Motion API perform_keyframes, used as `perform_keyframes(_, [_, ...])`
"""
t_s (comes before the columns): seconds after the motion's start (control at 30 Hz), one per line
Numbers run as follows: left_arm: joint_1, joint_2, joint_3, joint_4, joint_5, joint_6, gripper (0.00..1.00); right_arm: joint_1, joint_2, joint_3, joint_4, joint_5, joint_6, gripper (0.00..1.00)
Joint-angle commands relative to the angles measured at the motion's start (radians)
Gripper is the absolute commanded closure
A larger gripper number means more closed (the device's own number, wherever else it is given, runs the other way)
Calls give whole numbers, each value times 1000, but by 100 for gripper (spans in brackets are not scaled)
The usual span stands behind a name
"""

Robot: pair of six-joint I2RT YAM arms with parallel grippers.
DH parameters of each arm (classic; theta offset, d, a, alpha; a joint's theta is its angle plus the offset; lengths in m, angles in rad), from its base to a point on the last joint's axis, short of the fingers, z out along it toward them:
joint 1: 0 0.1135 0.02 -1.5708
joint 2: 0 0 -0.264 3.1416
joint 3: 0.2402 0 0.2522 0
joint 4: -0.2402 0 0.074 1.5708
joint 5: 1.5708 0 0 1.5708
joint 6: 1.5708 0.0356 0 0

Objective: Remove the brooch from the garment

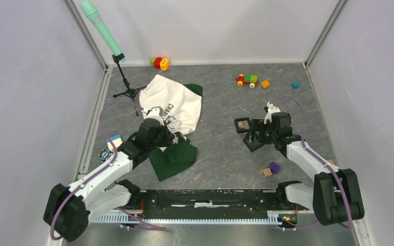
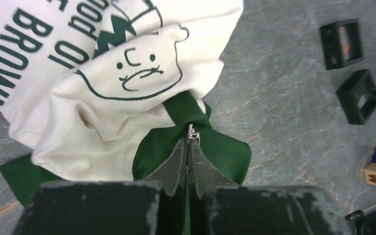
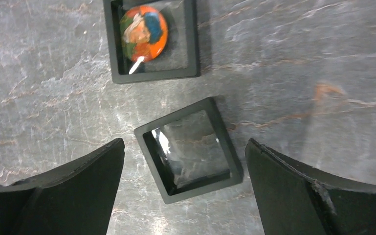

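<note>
The brooch (image 2: 192,132) shows as a tiny silvery glint on the dark green fold of the garment (image 2: 127,98), just below the middle of the left wrist view. My left gripper (image 2: 188,141) has its fingers pressed together with that glint right at their tips. I judge it nipped, though it is too small to be sure.

I expect the brooch to be light, hard and slick, with a thin pin that could bend. The cloth is limp and will likely rise with any pull, so the hold belongs on the metal, never the fabric.

My right gripper (image 3: 185,143) hangs with its fingers wide apart over an empty black box (image 3: 200,188), beside a second box (image 3: 156,76) holding an orange disc (image 3: 143,33).

In the top view, bare table (image 1: 220,148) lies between shirt and boxes. That is my room to draw away, while the stand (image 1: 125,84) crowds the shirt's upper left edge.
</note>
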Motion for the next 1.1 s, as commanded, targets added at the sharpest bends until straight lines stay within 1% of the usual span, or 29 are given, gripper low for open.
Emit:
perform_keyframes(0.0, [-7,-121,2,-23,-7,71,98,-5,43,-20,103,-145,0,2])
perform_keyframes(0.07, [-8,-176,-8,-18,3,70,98,-5,45,-38,124,-206,1,2])
perform_keyframes(0.13, [-10,-206,-28,17,40,57,98,2,46,-40,115,-227,-1,2])
perform_keyframes(0.2, [-10,-195,-27,50,95,43,98,17,48,-40,96,-224,-13,2])
perform_keyframes(0.27, [-10,-159,-6,48,165,40,98,38,44,-40,78,-213,-23,3])
perform_keyframes(0.37, [-13,-126,10,42,180,47,98,94,33,-25,35,-139,-46,4])
perform_keyframes(0.6, [-14,-153,-8,57,190,50,98,217,79,54,-74,78,-93,10])
perform_keyframes(0.8, [-15,-171,-7,43,184,52,98,256,102,78,-80,105,-92,20])
perform_keyframes(0.87, [-17,-171,-7,42,186,53,98,260,106,81,-80,105,-93,26])
perform_keyframes(0.9, [-17,-169,-7,43,186,52,98,262,107,82,-80,104,-93,26])
perform_keyframes(0.97, [-19,-165,-6,43,188,55,98,269,114,88,-82,102,-97,24])
perform_keyframes(1.07, [-21,-164,-6,43,189,58,98,287,122,97,-93,118,-104,16])
